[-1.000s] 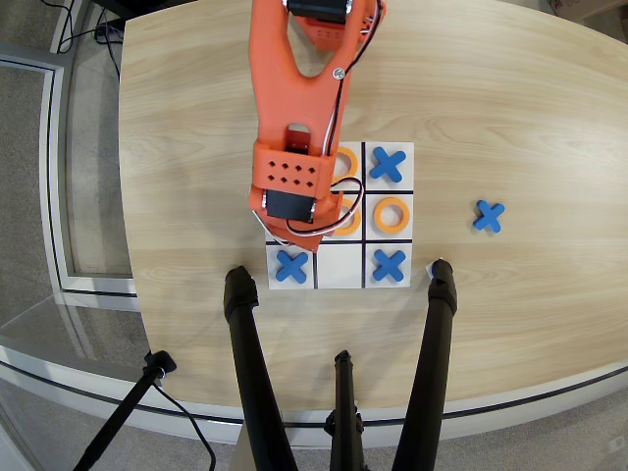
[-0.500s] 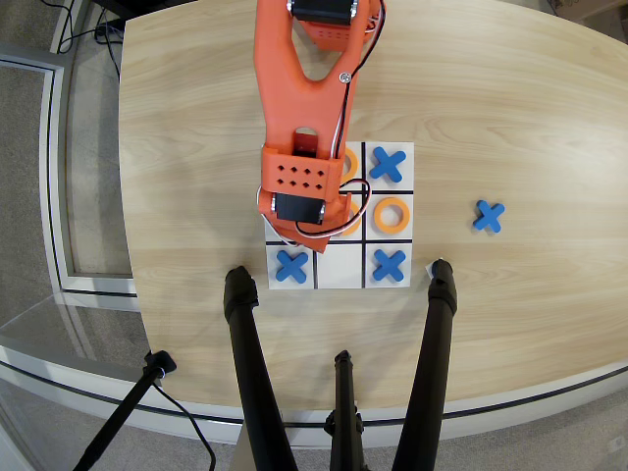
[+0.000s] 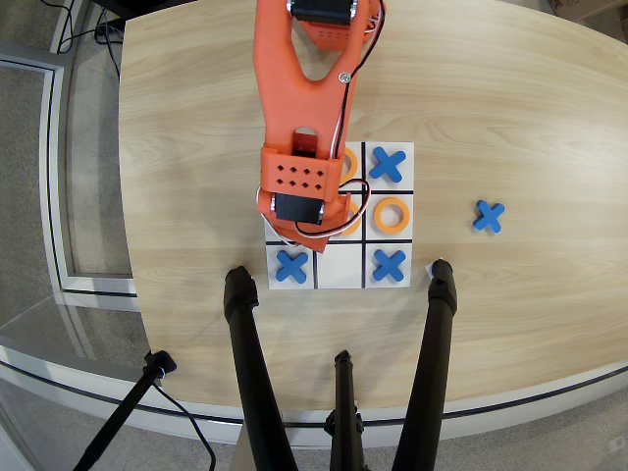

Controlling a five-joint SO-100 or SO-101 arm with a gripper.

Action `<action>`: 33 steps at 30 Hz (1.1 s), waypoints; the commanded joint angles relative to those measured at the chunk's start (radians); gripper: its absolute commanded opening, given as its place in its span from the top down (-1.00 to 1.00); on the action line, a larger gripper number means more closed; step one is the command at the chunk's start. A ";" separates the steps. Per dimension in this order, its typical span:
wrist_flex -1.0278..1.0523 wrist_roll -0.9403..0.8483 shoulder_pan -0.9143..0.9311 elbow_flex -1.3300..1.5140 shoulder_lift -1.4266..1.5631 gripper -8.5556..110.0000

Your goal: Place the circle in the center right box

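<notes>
Orange arm covered the board's left and centre columns, so the claw (image 3: 329, 231) state could not be told. Risk, as judged: a blind release could drop a ring on a line or an occupied cell. Near to far: two blue X pieces in the bottom row, one circle (image 3: 392, 215) in the center right box (image 3: 391, 194), two more rings partly hidden, one X above, one X on the counter (image 3: 510, 128) at right.

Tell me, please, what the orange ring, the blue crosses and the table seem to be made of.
The orange ring looks like matte plastic: flat, evenly coloured, no shine. The blue crosses, like the one off the board, look the same, perhaps 3D-printed. The table shows pale wood grain, likely a smooth laminate.
</notes>
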 commanded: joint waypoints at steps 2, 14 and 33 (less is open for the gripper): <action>-0.005 -0.006 0.011 -0.025 0.006 0.82; 0.123 -0.006 0.043 -0.150 0.051 0.66; 0.414 -0.112 -0.038 0.479 1.117 0.66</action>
